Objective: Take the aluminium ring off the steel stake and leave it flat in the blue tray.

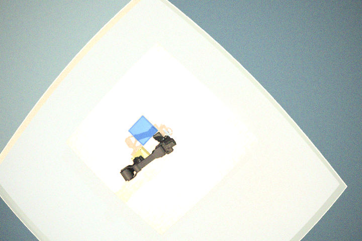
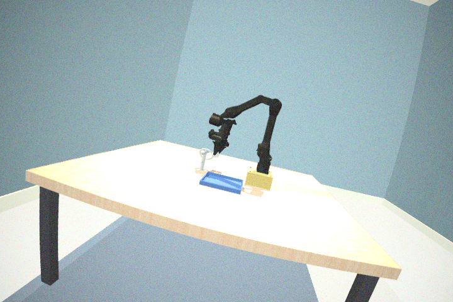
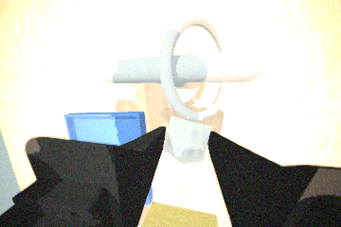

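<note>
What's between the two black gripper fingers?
The ring's pale tab sits between the gripper's fingertips, with the ring just beyond it. The wrist view shows this.

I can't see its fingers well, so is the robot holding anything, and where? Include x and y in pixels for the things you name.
Yes, the claw (image 2: 216, 154) (image 3: 186, 132) is holding the ring (image 2: 200, 154) (image 3: 167, 71) by its little tab (image 3: 188, 142).
</note>
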Robot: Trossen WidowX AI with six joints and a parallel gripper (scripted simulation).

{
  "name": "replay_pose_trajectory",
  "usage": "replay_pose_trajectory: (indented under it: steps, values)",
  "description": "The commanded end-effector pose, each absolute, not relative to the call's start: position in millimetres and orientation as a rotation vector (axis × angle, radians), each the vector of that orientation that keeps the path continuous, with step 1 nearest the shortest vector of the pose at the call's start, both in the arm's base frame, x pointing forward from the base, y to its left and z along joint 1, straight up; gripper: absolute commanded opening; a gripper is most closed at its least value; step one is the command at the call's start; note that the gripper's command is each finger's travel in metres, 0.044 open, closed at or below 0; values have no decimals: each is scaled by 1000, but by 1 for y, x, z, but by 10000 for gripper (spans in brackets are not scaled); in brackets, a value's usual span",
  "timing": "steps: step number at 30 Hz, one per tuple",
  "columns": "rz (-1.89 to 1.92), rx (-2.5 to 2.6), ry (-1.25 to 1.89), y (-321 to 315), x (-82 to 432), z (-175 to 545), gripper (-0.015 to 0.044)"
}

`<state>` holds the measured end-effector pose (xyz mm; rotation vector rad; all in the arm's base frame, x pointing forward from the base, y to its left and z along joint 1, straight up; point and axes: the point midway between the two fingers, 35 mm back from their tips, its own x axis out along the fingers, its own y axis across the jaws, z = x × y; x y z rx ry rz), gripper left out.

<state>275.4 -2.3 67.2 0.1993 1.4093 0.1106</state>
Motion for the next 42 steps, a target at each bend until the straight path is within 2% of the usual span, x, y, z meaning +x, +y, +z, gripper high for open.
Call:
replay_pose_trajectory:
  steps: [1,42]
  values:
    - [120,206,1409,-5,276,69,0]
    - [120,206,1409,-40,276,82,0]
